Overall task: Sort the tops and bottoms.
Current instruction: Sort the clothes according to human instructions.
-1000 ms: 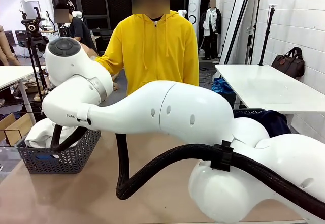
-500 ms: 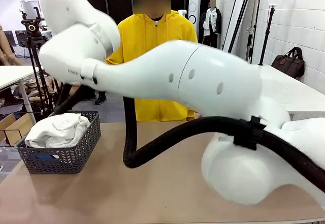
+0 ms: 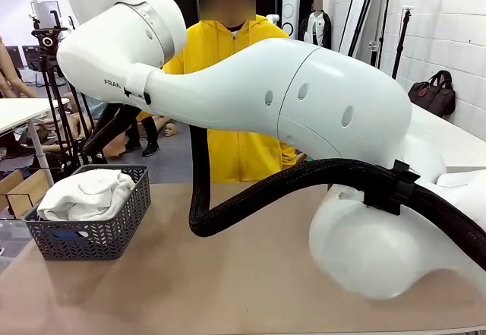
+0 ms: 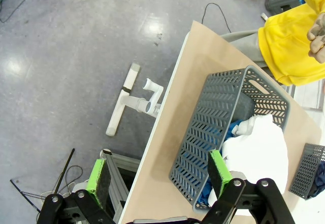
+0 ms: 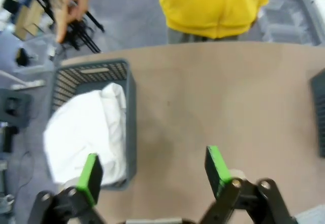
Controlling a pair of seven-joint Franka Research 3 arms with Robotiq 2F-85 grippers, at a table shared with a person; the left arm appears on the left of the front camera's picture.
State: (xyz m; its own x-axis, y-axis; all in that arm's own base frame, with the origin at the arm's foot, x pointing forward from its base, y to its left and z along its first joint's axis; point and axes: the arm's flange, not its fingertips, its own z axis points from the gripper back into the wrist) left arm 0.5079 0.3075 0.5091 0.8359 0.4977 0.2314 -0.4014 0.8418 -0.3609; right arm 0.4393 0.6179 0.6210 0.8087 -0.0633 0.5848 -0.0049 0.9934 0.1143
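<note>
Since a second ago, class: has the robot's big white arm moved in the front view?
Yes. The white arm has risen relative to the grey basket, uncovering the white garment inside.

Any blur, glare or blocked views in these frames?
Right wrist view: soft motion blur over the grey basket and white garment. Left wrist view: sharp, with glare patches on the floor. Front view: sharp, but the right arm blocks the right and back part of the table.

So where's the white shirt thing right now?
The white garment lies piled in the grey basket at the table's left end in the front view, across from the person in the yellow hoodie.
</note>
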